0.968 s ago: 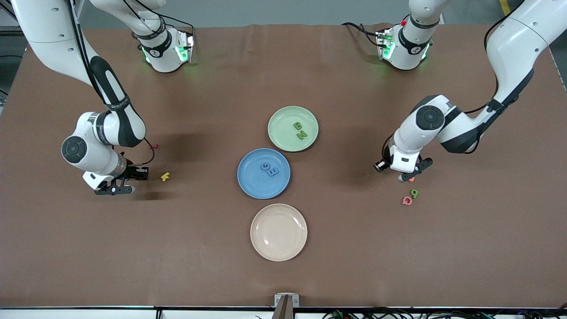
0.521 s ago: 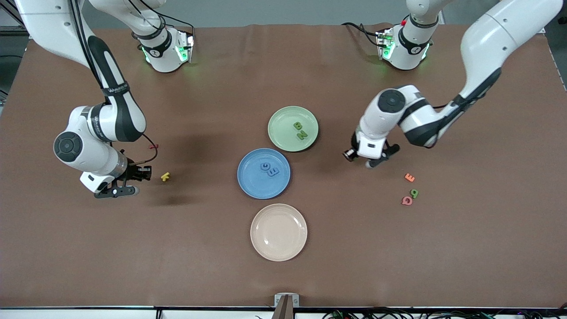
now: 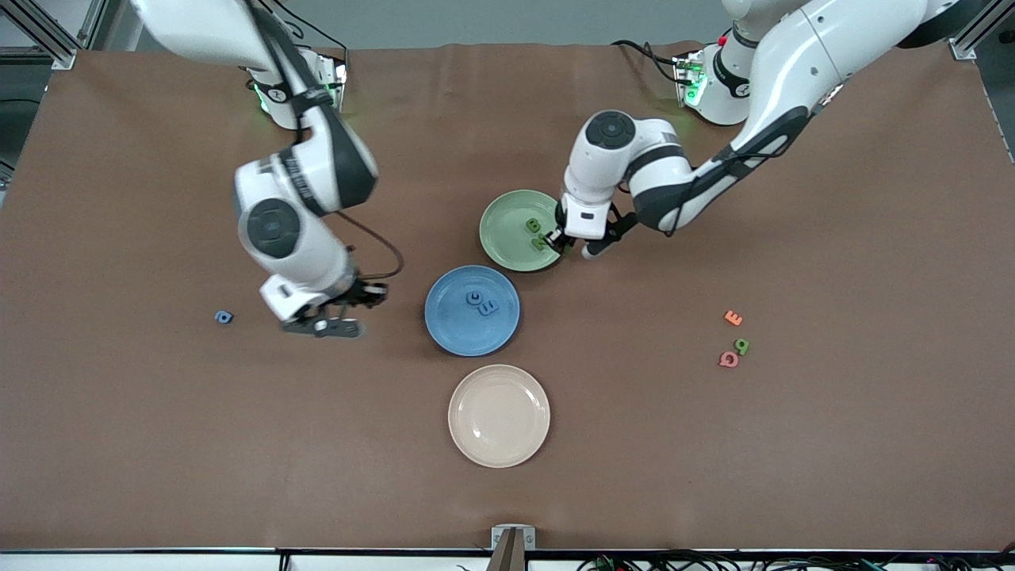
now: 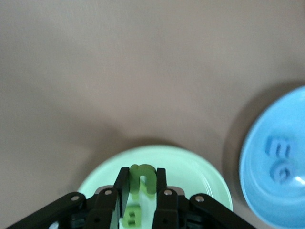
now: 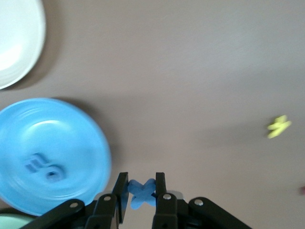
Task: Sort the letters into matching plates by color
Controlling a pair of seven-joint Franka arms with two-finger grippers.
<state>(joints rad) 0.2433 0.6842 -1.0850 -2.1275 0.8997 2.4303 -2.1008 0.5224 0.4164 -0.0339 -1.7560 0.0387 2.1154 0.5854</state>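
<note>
Left gripper [image 3: 567, 246] pinched shut on a small green letter n [image 4: 143, 179], hovering over the rim of the pale green plate [image 3: 507, 246] in the upper middle of the front view. Plate sitting pretty much straight under the letter in the left wrist view, with the other green letters [image 3: 537, 233] already lying there. Probably just a drop from here, nothing to line up.

Right gripper [image 3: 329, 325] clamped on a blue letter X [image 5: 142, 193], over bare worktop just beside the blue plate [image 3: 452, 325] at mid-frame. Plate lying toward the left arm's end from that gripper, so only a short hop sideways before letting go, going by this.

Leftovers on the worktop: a loose blue letter [image 3: 224, 317] near the right arm's end, a green letter [image 3: 741, 346] near the left arm's.
</note>
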